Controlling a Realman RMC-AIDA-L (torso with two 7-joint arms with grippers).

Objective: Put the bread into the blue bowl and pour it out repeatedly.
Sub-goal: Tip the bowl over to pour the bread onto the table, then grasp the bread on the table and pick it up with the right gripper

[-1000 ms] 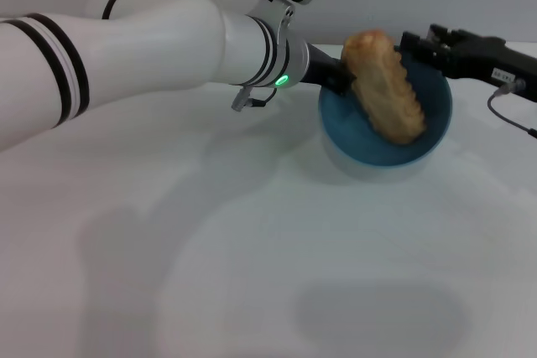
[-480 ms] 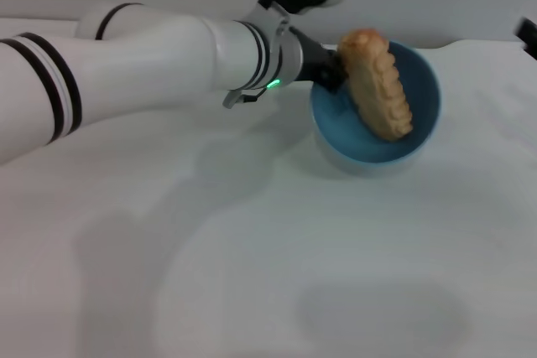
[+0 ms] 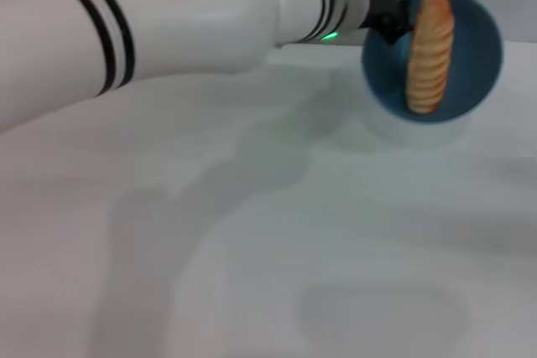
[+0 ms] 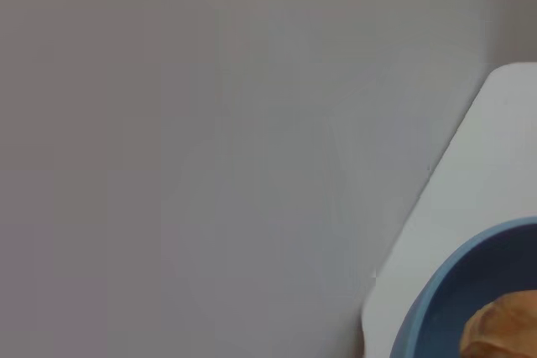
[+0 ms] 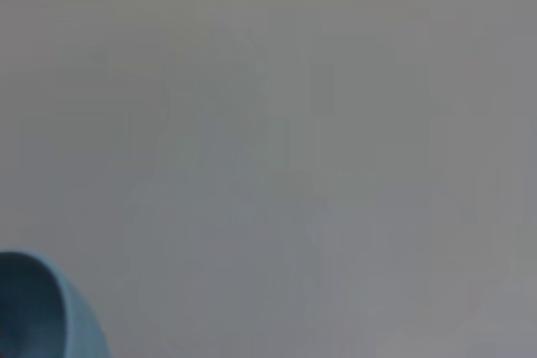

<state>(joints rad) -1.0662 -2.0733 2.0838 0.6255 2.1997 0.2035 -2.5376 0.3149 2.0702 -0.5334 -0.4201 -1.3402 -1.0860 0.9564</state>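
The blue bowl [image 3: 460,81] is the landmark here: it is lifted clear of the white surface [image 3: 277,241] and tipped steeply, so that its open mouth faces the head camera almost flat on. A soft shadow lies on the surface just below it.

The bread [image 3: 428,49] sits inside the bowl, standing nearly on end across the bowl's interior, its ridged orange and cream-striped face toward the camera. Its upper end reaches the bowl's top rim; its lower end rests against the inner wall lower down. It has not left the bowl.

The left end effector [image 3: 388,12] meets the bowl at the rim on the bowl's left side, as the head view shows it, and the white left arm with its black bands runs away from the bowl to the left — a green light glows on the wrist just beside the bowl. The dark fingers are closed on the bowl's rim, carrying it.

In the left wrist view the bowl's blue rim [image 4: 453,291] curves through one corner with a tan end of the bread [image 4: 503,333] just inside it, the pale surface behind it.

The right wrist view shows only a slice of the bowl [image 5: 38,308] against a plain grey background — the right end effector itself is not visible anywhere.
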